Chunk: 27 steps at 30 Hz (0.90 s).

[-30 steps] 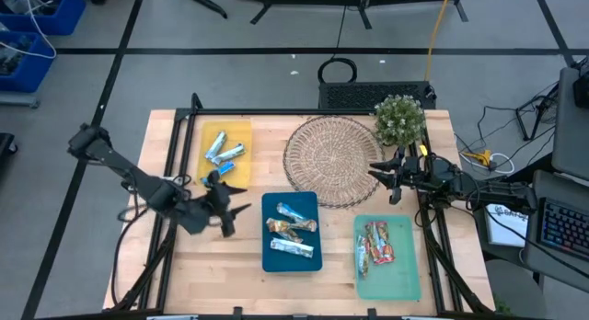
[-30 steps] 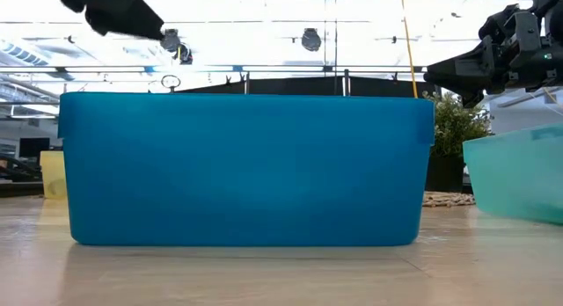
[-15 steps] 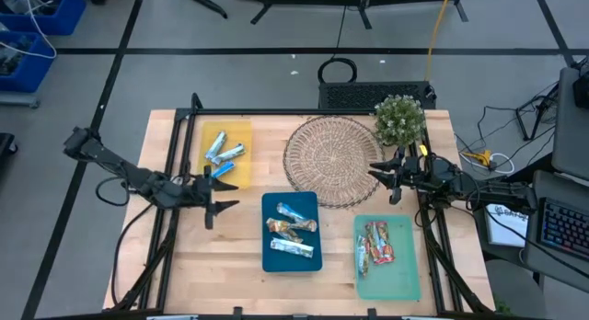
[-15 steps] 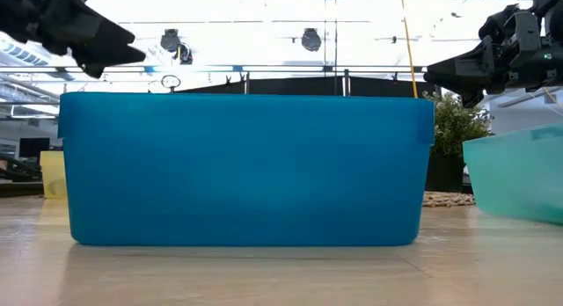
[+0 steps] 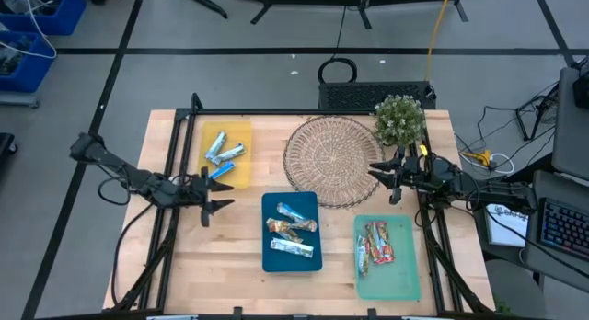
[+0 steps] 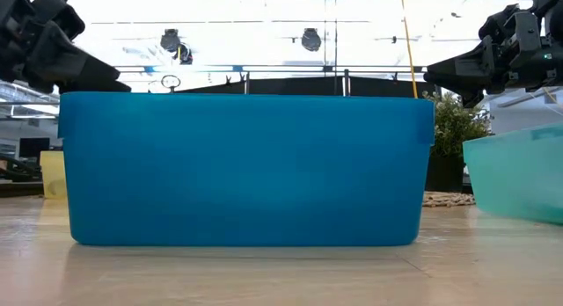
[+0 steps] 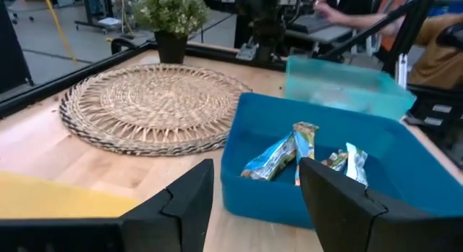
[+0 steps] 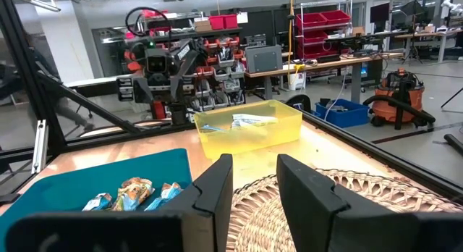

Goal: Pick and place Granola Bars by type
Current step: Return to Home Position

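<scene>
Blue-and-silver bars (image 5: 222,153) lie in a yellow tray (image 5: 241,136). Tan-and-silver bars with one bluish wrapper (image 5: 293,230) lie in a blue tray (image 5: 270,261), and the left wrist view shows them too (image 7: 304,154). Red bars (image 5: 377,244) lie in a teal tray (image 5: 405,281). My left gripper (image 5: 221,193) is open and empty, level above the table between the yellow and blue trays. It points toward the blue tray (image 7: 253,201). My right gripper (image 5: 379,180) is open and empty, hovering by the mat's right edge (image 8: 253,187).
A round woven mat (image 5: 331,160) lies at the table's far middle, with a small potted plant (image 5: 399,120) at the far right corner. In the low view the blue tray's wall (image 6: 246,170) fills the middle. A person sits beyond the table (image 7: 434,49).
My left gripper has drawn back toward the table's left edge and sunk lower, levelling out from a raised, tipped pose. It has stayed open and empty. The right arm and all the bars have kept still.
</scene>
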Available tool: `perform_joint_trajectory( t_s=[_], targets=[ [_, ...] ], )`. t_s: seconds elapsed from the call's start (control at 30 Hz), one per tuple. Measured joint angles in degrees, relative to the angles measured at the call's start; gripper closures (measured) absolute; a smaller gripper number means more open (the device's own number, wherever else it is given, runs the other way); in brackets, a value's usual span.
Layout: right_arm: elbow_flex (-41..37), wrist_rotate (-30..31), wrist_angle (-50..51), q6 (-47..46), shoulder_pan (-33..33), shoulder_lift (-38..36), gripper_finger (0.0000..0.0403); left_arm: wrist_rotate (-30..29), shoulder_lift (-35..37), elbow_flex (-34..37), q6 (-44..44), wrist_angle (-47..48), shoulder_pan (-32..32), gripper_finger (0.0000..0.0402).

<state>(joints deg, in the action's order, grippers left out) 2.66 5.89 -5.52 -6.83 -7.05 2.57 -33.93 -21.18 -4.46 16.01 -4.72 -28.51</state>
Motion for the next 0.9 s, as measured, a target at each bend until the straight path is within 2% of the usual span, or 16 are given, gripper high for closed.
perform_joint_trajectory(
  t_s=[0.23, 0.57, 0.73, 0.9],
  targets=[
    [0.0, 0.0, 0.0, 0.0, 0.0, 0.0, 0.0303, 2.5, 5.4, 3.3, -2.4, -1.7, 0.0, 0.0192],
    [0.0, 0.0, 0.0, 0.0, 0.0, 0.0, 0.0303, 3.3, 8.6, 3.9, -6.6, -1.0, 0.0, 0.0192],
    [0.0, 0.0, 0.0, 0.0, 0.0, 0.0, 0.0303, 7.7, 11.0, 3.9, -10.3, -0.9, 0.5, 0.0192],
    [0.0, 0.0, 0.0, 0.0, 0.0, 0.0, 0.0303, 12.3, 13.5, 3.9, -12.1, 0.2, 4.8, 0.0192]
  ],
)
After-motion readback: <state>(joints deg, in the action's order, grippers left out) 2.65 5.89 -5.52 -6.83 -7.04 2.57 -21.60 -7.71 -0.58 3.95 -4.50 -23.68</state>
